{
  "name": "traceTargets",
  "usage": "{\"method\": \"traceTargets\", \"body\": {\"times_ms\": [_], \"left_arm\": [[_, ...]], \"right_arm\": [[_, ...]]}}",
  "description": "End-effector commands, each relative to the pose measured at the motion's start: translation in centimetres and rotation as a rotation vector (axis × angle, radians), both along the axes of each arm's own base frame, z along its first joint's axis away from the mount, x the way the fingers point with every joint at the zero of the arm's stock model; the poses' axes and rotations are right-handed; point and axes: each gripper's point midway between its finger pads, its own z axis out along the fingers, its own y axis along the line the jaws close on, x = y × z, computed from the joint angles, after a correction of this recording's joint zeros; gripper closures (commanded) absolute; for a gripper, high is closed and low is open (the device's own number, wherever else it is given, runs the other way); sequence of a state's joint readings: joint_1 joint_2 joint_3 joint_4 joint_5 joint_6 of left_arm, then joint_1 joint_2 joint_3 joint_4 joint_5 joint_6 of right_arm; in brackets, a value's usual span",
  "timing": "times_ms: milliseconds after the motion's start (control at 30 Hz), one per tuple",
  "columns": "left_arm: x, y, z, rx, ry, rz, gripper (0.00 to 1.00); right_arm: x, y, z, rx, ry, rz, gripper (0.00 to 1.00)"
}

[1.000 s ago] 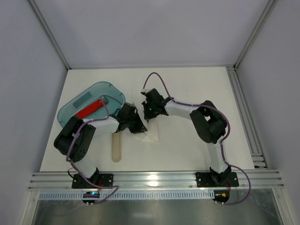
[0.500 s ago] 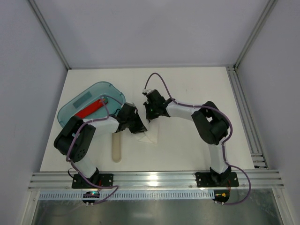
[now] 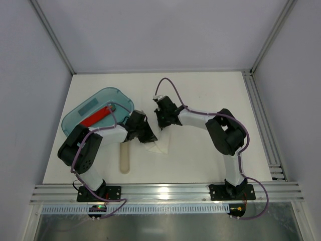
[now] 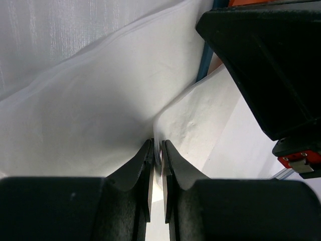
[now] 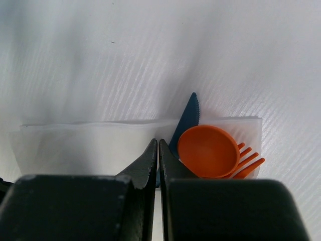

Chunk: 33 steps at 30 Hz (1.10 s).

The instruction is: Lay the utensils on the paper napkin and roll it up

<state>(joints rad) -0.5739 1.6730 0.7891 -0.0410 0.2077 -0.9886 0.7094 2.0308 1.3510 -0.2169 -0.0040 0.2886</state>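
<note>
White paper napkin point(image 3: 161, 146), thin and creased, lay folded near the middle of the white tabletop point(image 3: 210, 95), a little toward the near edge. In the right wrist view the napkin point(image 5: 90, 138) formed a long band with the utensils tucked into one end. A dark blue plastic knife point(image 5: 189, 114) pointed its tip out past the fold. A bright orange plastic spoon point(image 5: 208, 150) lay just beside it with its round bowl up. The tines of a bright orange plastic fork point(image 5: 249, 163) stuck out from under the spoon.

The left end effector point(image 3: 146, 136) sat at the napkin's left side. In its wrist view the left end effector point(image 4: 157, 145) had its jaws clamped on a raised edge of the napkin point(image 4: 90, 115), a pale sliver of paper showing between the black fingers point(image 4: 138, 163). The knife's blue edge point(image 4: 203, 65) showed farther off.

The right end effector point(image 3: 161, 123) stood at the napkin's far side. In its own view the right end effector point(image 5: 158, 143) had its jaws pressed together with the tips at the band beside the knife; whether paper lay between them could not be told.

A teal plastic tray point(image 3: 120, 98) sat toward the far left corner, holding a red stick-like piece point(image 3: 98, 116). A pale beige flat stick point(image 3: 124, 158) lay toward the near edge, left of the napkin.
</note>
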Motion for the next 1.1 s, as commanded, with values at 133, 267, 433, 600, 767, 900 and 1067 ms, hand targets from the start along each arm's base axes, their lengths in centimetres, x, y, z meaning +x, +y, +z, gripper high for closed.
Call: {"method": "traceTargets", "body": {"times_ms": [133,267,433,600,767,900,1067], "left_arm": [[-1.7,2.8,-3.4,0.152,0.081,0.03,0.84],[-1.8,2.8,-3.6,0.152,0.087,0.029,0.84],[-1.9,2.7,-3.6,0.148,0.091,0.035,0.84],[-1.9,2.6,-3.7,0.142,0.092,0.034,0.84],[-2.1,2.5,-3.7,0.138,0.094,0.035,0.84],[-2.0,2.1,-3.7,0.12,0.1,0.036,0.84],[-2.0,2.0,-3.5,0.116,0.099,0.038,0.84]], "right_arm": [[1.1,-1.2,2.6,-0.036,-0.089,-0.024,0.96],[1.1,-1.1,3.2,-0.039,-0.097,-0.017,0.96],[0.0,-0.5,4.7,0.021,-0.067,0.008,0.96],[-1.1,-0.2,5.6,0.058,-0.04,0.01,0.96],[-2.0,-0.2,5.8,0.07,-0.011,0.012,0.96],[-3.8,0.3,5.8,0.095,0.029,0.003,0.96],[-5.9,0.1,4.1,0.093,0.1,-0.012,0.96]]}}
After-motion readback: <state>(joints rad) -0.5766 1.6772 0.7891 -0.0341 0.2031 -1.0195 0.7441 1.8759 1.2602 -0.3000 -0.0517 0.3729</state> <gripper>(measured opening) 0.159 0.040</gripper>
